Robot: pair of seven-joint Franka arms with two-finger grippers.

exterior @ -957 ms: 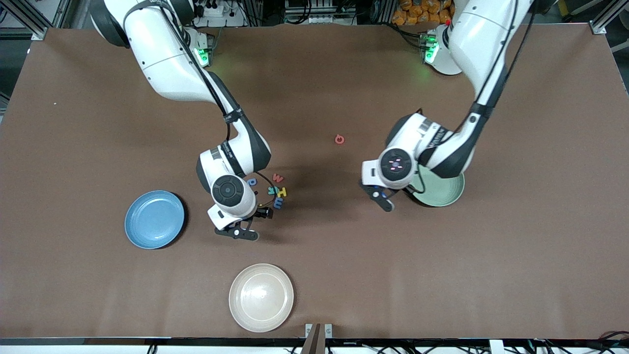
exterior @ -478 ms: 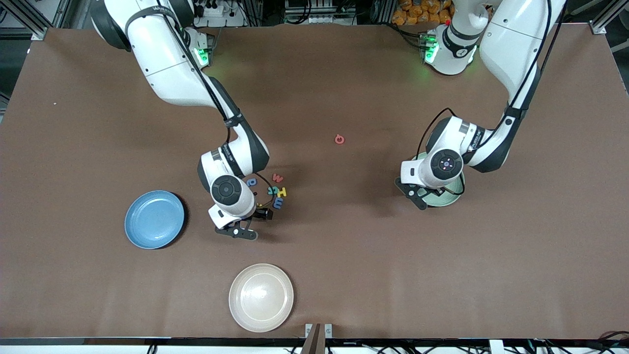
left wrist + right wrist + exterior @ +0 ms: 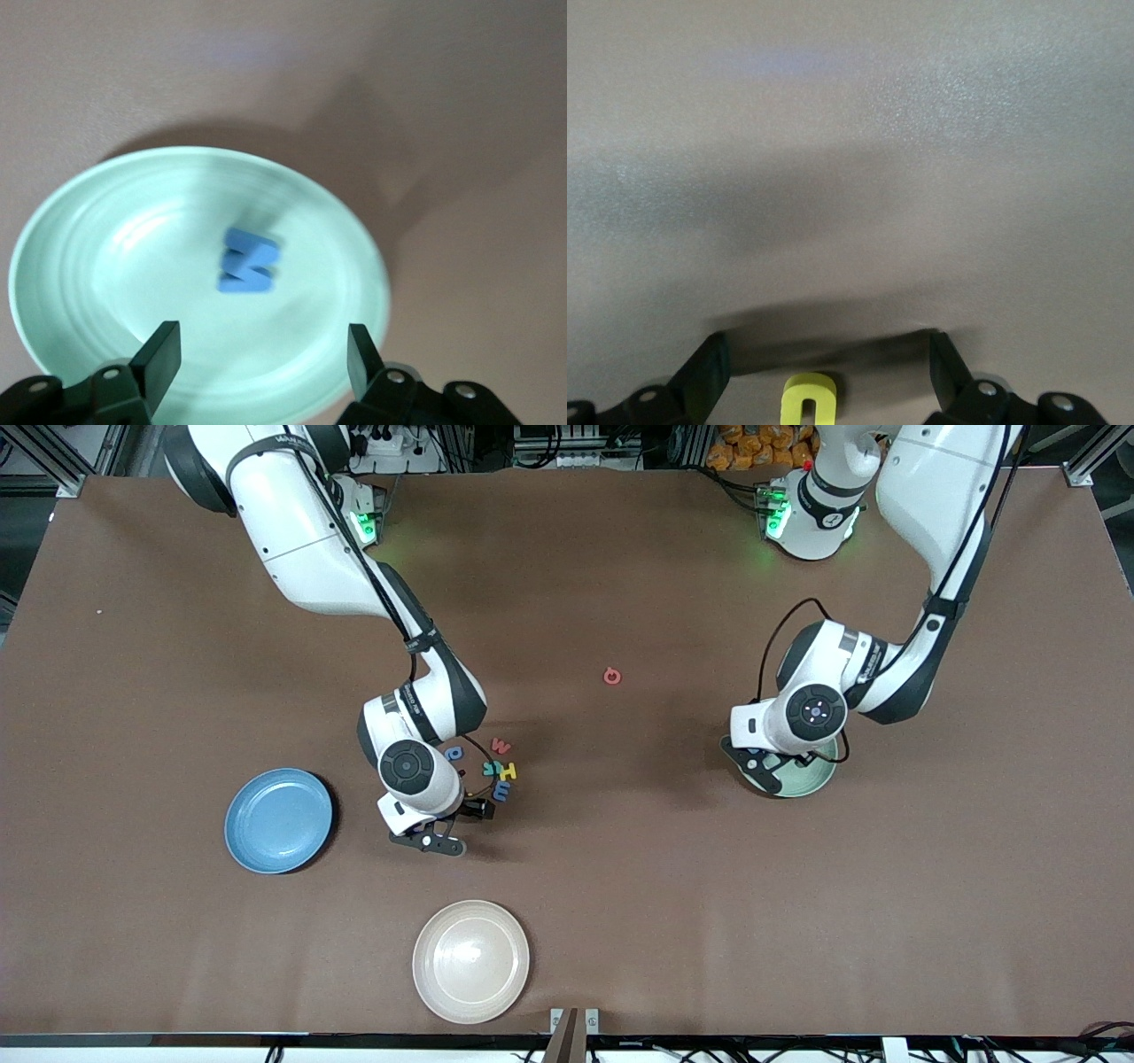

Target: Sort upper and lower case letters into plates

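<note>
My left gripper (image 3: 762, 771) hangs over the pale mint green plate (image 3: 813, 778) at the left arm's end of the table, open (image 3: 263, 341) and with nothing between its fingers. A blue letter (image 3: 248, 261) shows blurred in the middle of that plate (image 3: 124, 248). My right gripper (image 3: 430, 841) is low over the table beside a cluster of letters (image 3: 498, 769) and stands open (image 3: 826, 345). A yellow letter (image 3: 808, 400) lies on the table between its fingers. A red letter (image 3: 611, 677) lies alone near the table's middle. The sky blue plate (image 3: 279, 820) holds nothing.
A cream-beige plate (image 3: 471, 961) sits near the table's front edge, nearer to the front camera than the right gripper. The brown table (image 3: 620, 886) spreads wide around the plates. Both arms reach in from the base side.
The left gripper carried the blue letter from the table's middle to over the mint plate and opened, and the letter is now in the plate. The right arm has barely moved.
</note>
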